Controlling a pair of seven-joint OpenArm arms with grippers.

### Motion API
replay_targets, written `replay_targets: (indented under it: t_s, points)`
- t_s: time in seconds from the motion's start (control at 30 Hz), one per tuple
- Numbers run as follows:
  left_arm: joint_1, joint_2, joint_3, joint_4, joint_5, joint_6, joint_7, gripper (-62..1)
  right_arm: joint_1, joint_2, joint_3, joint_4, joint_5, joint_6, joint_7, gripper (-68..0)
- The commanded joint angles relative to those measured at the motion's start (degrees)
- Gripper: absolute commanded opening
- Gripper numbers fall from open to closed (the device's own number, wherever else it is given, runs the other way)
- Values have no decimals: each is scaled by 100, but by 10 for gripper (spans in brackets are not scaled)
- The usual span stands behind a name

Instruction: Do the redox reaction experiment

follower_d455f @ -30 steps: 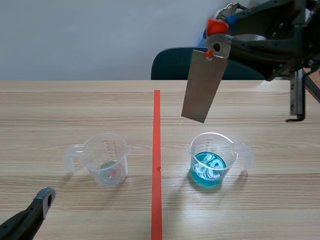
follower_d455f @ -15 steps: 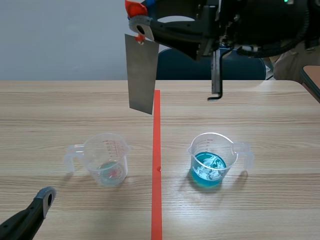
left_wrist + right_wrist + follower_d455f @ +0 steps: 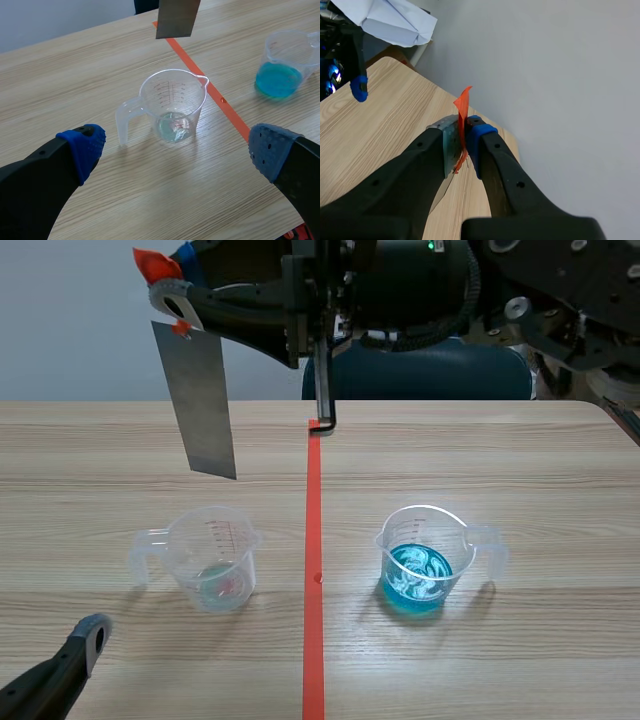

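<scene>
scene view: my right claw (image 3: 165, 285) clenched on metal strip (image 3: 205, 405), hanging high above clear cup (image 3: 215, 560); my left claw (image 3: 176, 147) released, near that cup.

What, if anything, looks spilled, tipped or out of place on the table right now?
Nothing stands out. The nearly empty cup and the cup of blue liquid both stand upright, with no puddles visible on the table. The metal strip hangs, slightly tilted, from the right gripper, clear of both cups.
</scene>
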Motion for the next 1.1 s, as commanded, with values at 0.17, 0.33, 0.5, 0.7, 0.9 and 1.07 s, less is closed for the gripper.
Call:
replay_targets:
  t_s: [0.17,0.33,0.5,0.7,0.9,1.07]
  points:
    - [-2,-28,22,96,9,-13,-94,4,114,-81,-59,48,778,37,-420,-667]
    - [-2,-28,22,96,9,-13,-94,4,111,-111,-61,48,1281,37,-973,-667]
    - [-2,-28,22,96,9,-13,-92,4,114,-238,-61,50,1711,37,-1674,-667]
    - [-2,-28,22,96,9,-13,-92,4,114,-278,-68,57,2170,37,-2090,-667]
    - [-2,-28,22,96,9,-13,-92,4,114,-343,-68,85,2413,37,-2437,-667]
    - [-2,-28,22,96,9,-13,-92,4,111,-345,-68,127,2671,37,-2566,-667]
